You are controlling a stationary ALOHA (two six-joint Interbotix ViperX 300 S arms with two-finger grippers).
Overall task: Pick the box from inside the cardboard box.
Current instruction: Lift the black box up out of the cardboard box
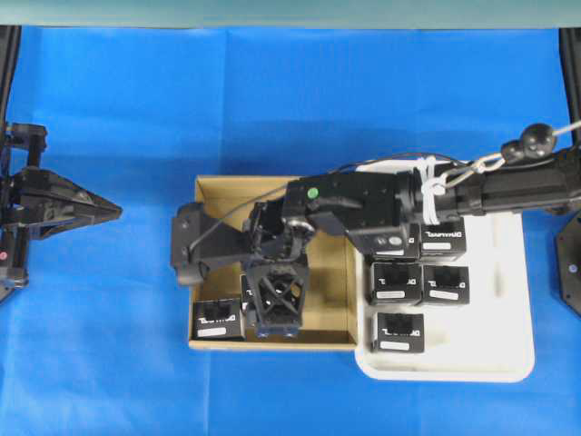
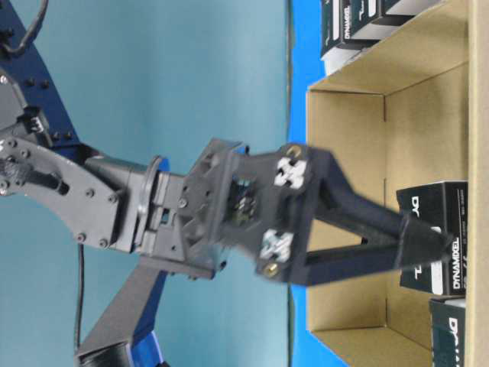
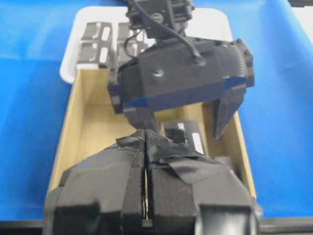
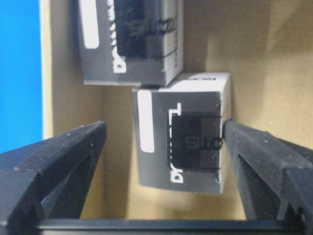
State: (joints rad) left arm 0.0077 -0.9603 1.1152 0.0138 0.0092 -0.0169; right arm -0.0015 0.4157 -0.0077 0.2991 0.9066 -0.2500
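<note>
right hand (image 4: 164,142) spread apart around the box (image 4: 182,132) at frame centre; one finger touches its edge, cardboard box (image 4: 234,44) floor bare above right.

Bright, even light fills every view, with soft shadows. The table-level view smears the black right gripper (image 2: 428,248). Both wrist views are soft, blurriest at the bottom edge.

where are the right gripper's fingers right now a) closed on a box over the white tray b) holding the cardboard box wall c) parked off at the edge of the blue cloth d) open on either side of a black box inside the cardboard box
d: in the right wrist view the right gripper is open, one finger on each side of the box on the floor of the cardboard box.
</note>
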